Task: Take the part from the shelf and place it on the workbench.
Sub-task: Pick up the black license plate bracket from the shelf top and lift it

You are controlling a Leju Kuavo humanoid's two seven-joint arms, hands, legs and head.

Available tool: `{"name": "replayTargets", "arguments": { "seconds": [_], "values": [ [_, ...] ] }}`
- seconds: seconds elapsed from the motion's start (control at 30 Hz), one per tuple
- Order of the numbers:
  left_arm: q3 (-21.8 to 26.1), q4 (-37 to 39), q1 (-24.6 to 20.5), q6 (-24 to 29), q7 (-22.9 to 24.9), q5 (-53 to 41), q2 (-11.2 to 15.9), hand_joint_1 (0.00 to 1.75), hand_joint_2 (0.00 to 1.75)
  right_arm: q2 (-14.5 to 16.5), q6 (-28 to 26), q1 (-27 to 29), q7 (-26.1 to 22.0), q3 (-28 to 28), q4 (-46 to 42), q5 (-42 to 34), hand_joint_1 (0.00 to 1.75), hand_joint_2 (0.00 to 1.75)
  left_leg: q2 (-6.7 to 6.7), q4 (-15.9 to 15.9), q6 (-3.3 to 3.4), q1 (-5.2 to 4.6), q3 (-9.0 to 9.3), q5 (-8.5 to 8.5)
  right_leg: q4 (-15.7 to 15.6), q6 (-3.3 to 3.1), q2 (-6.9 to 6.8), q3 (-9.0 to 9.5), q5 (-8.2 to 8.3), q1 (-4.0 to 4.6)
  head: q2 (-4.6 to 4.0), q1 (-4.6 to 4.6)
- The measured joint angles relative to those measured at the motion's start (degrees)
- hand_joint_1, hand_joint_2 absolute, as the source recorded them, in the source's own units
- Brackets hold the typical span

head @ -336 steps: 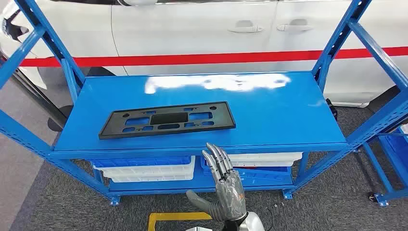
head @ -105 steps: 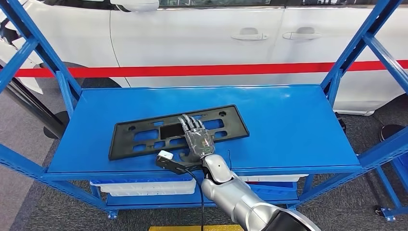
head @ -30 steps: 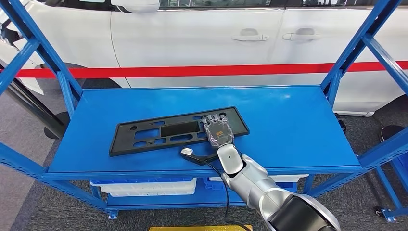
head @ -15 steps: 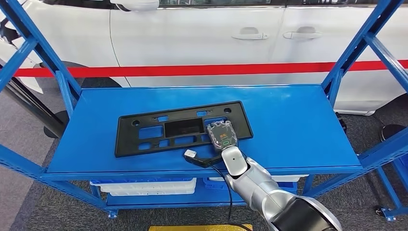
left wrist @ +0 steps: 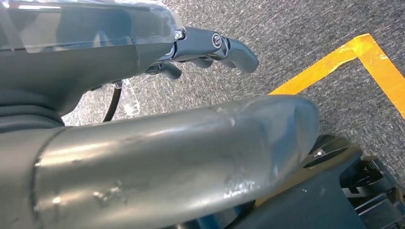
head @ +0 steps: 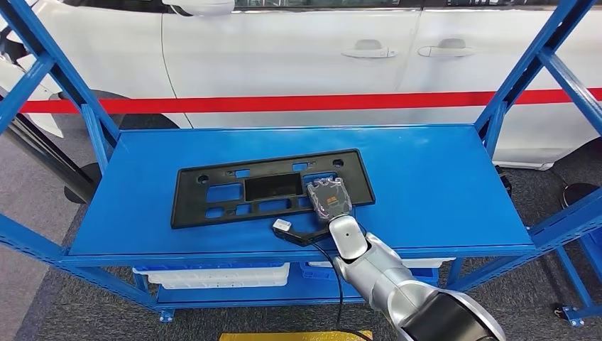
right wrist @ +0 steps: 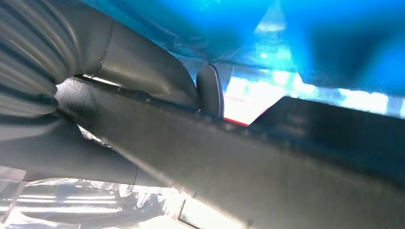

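A long black plastic part [head: 270,186] with several cut-outs lies across the blue shelf top [head: 426,185]. My right hand [head: 329,199] grips the part near its right end, at the near edge, with the fingers curled over it. In the right wrist view the part's dark edge [right wrist: 267,162] runs across the picture and my thumb [right wrist: 210,90] presses against it. My left hand [left wrist: 210,47] hangs over the grey carpet and holds nothing, its fingers loosely apart.
Blue uprights [head: 518,71] stand at both ends of the shelf. White and blue bins [head: 213,275] sit on the lower level. A white car [head: 298,50] with a red stripe stands close behind. Yellow floor tape [left wrist: 363,62] marks the carpet.
My right hand went from lying flat on the part to curling around its near edge. The part has swung and risen slightly, its left end now farther from me.
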Motion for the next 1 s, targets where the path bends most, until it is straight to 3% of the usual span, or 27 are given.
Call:
{"name": "replayTargets", "arguments": {
  "seconds": [0.1, 0.17, 0.3, 0.37, 0.43, 0.5, 0.6, 1.0],
  "values": [
    [0.0, 0.0, 0.0, 0.2, -0.2, 0.7, 0.0, 0.0, 0.0, 0.0, -2.2, 0.0, -5.2, -2.5, -2.2, -5.7, 1.75, 1.75, 0.0, 0.0, 0.01, 0.0, -0.11, 0.02, 0.0, 0.01, 0.0, -0.09, 0.01, 0.0, 0.0, 0.0],
    [0.2, 0.0, 0.0, 0.4, -0.6, 1.5, 0.0, 0.0, 0.0, 0.0, -0.4, 0.1, -11.6, -5.1, -5.8, -15.2, 1.75, 1.75, -0.01, 0.0, 0.02, 0.0, -0.2, 0.04, 0.0, 0.01, -0.02, -0.16, 0.02, 0.0, 0.0, 0.01],
    [1.3, 0.0, 0.4, 1.4, -3.2, 4.3, 0.1, 0.0, 0.0, -0.7, 14.8, 0.9, -23.3, -10.2, -20.9, -52.0, 1.75, 1.75, -0.06, 0.1, 0.03, -0.01, -0.36, 0.06, 0.1, 0.02, -0.08, -0.38, 0.02, -0.02, 0.0, -0.02],
    [2.3, 0.0, 0.8, 2.4, -4.7, 5.9, 0.2, 0.0, 0.0, -3.1, 22.9, 1.7, -25.2, -11.7, -31.5, -71.6, 1.75, 1.75, -0.26, 0.1, 0.05, 0.0, -0.46, 0.07, 0.1, 0.01, -0.29, -0.43, 0.01, -0.04, 0.0, -0.01],
    [3.3, 0.0, 1.3, 3.0, -5.5, 6.9, 0.3, 0.0, 0.0, -6.1, 27.2, 2.4, -25.7, -12.9, -41.2, -84.4, 1.75, 1.75, -0.48, 0.1, 0.07, 0.0, -0.52, 0.07, 0.1, -0.02, -0.49, -0.42, -0.03, -0.06, 0.0, 0.01],
    [4.0, 0.0, 1.7, 3.2, -5.8, 7.2, 0.4, 0.0, 0.0, -8.7, 28.2, 3.1, -26.0, -13.9, -48.0, -88.2, 1.75, 1.75, -0.51, 0.1, 0.09, -0.01, -0.55, 0.03, 0.0, -0.03, -0.47, -0.41, -0.06, -0.1, 0.0, 0.02],
    [4.7, 0.0, 1.8, 3.3, -5.9, 7.2, 0.5, 0.0, 0.0, -10.9, 28.1, 4.4, -26.8, -14.7, -54.0, -87.0, 1.75, 1.75, -0.13, 0.1, 0.2, -0.1, -0.54, -0.08, 0.0, 0.02, -0.06, -0.51, -0.03, -0.15, 0.0, -0.01],
    [5.3, 0.0, 1.5, 3.4, -6.0, 7.2, 0.6, 0.0, 0.0, -13.5, 27.6, 6.4, -27.9, -14.7, -60.6, -86.9, 1.75, 1.75, -0.05, 0.1, 0.22, -0.13, -0.5, -0.05, 0.1, 0.04, -0.08, -0.52, -0.02, -0.12, 0.0, -0.01]
  ]
}}
